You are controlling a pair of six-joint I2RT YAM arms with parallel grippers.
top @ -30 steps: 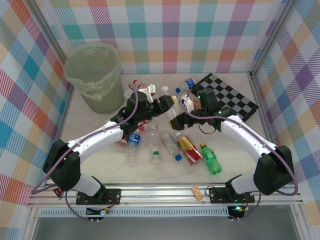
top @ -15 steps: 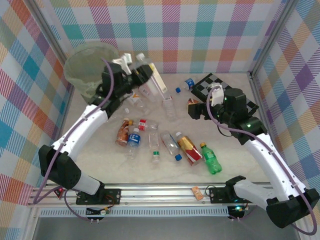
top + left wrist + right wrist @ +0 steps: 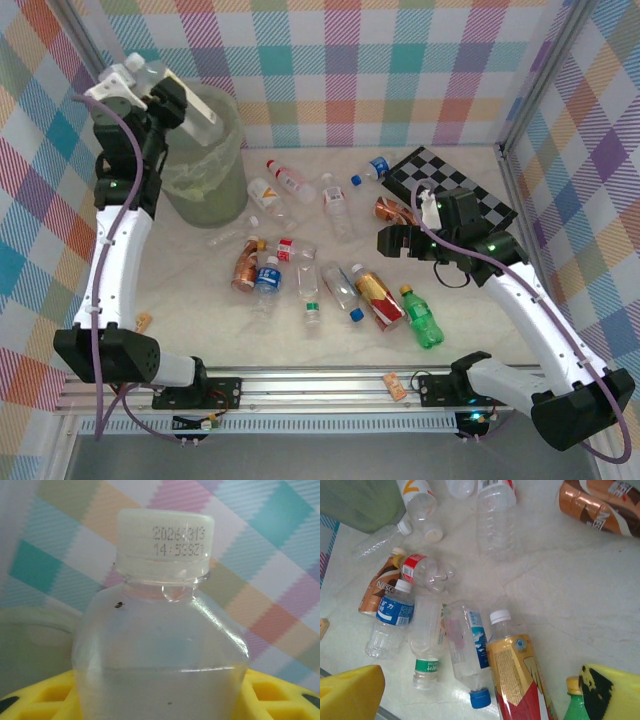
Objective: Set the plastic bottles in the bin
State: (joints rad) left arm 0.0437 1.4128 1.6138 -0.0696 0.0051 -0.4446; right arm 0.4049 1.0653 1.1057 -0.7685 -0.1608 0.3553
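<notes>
- Left pincer [image 3: 180, 102] is clenched on a clear white-capped bottle [image 3: 160, 630], held over the mouth of the bin [image 3: 200, 190]; not yet dropped.
- Right pincer [image 3: 392, 240] is spread wide and empty, hovering well right of the bin.
- Contents of the bin: can't tell, the liner is too cloudy.
- Left to do: nearly all of it, I'd judge.
- Count: one bin, one bottle in hand.
- Roughly thirteen loose bottles [image 3: 335, 200] lie on the surface [image 3: 470, 300] right of the bin.
- Of those: one green bottle [image 3: 422, 318], two amber, one red-gold, the rest mostly clear.
</notes>
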